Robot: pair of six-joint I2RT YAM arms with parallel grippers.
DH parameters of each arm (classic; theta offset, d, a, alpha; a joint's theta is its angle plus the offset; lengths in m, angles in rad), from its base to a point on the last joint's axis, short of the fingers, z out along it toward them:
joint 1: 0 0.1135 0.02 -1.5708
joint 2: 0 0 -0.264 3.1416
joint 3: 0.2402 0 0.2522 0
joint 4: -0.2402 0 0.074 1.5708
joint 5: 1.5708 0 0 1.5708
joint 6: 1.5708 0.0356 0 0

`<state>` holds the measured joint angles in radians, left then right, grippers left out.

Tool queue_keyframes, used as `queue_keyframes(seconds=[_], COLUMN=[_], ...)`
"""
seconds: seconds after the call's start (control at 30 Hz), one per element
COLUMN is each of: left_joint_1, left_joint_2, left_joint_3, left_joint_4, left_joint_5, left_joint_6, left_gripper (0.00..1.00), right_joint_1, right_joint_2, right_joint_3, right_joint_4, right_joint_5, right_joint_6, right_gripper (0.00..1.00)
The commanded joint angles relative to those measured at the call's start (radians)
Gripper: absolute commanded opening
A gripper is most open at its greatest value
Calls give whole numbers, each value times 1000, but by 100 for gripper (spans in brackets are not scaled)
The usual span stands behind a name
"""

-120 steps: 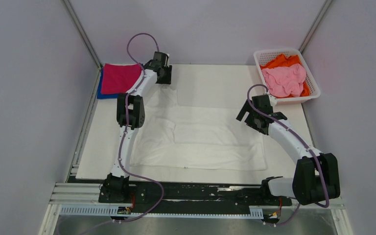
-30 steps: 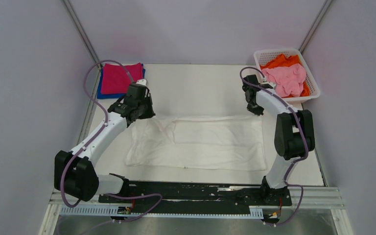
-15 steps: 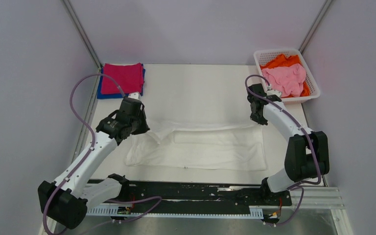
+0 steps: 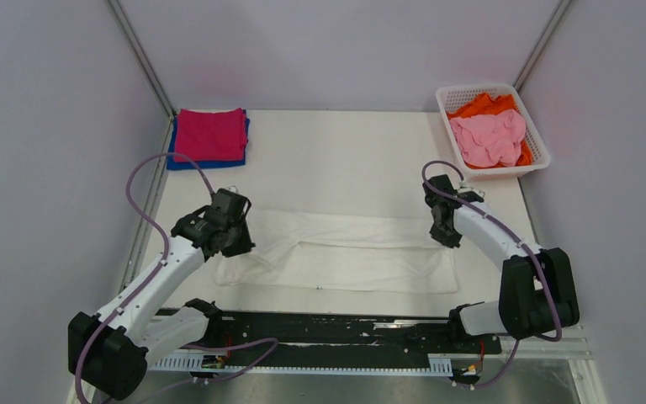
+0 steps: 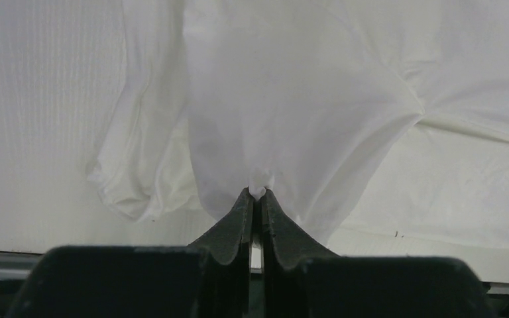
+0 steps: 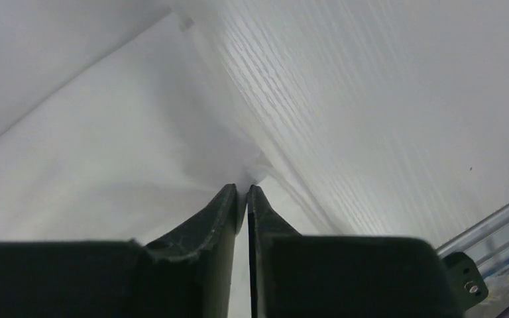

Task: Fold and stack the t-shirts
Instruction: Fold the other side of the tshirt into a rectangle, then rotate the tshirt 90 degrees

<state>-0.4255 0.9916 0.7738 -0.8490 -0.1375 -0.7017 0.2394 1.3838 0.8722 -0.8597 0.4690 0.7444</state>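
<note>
Bare tabletop (image 4: 336, 156) between folded magenta t-shirt (image 4: 211, 133) far left and basket (image 4: 479, 87) far right, walls (image 4: 50, 168) close on both sides

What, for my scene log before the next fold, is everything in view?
white tee: 1, white, lying across mid-table
magenta tee: 1, magenta, folded, far-left corner, on the blue tee
blue tee: 1, blue, under the magenta tee
pink tee: 1, pink, crumpled in the basket
orange tee: 1 visible, orange, under the pink tee
basket: 1, white, far-right corner
table: 1, white
left gripper: black, shut on the white tee's left end
right gripper: black, shut on its right end
</note>
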Motion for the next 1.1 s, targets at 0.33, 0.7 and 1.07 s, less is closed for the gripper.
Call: queue_keyframes(seconds=[0.33, 0.7, 1.07], left_joint_1=[-18, 6, 150], left_joint_2=[-31, 269, 866], left_joint_3=[2, -2, 250], left_joint_4=[-55, 404, 570], left_joint_5=[40, 176, 250], left_joint_6=[-37, -72, -192], left_gripper=[99, 100, 100], right_joint_1=[9, 9, 14], right_joint_2=[-227, -375, -122], right_joint_3=[-10, -147, -257], right_joint_4=[-49, 393, 714], right_joint_5=[78, -425, -677], right_joint_6=[141, -129, -150], right_gripper=[100, 100, 100])
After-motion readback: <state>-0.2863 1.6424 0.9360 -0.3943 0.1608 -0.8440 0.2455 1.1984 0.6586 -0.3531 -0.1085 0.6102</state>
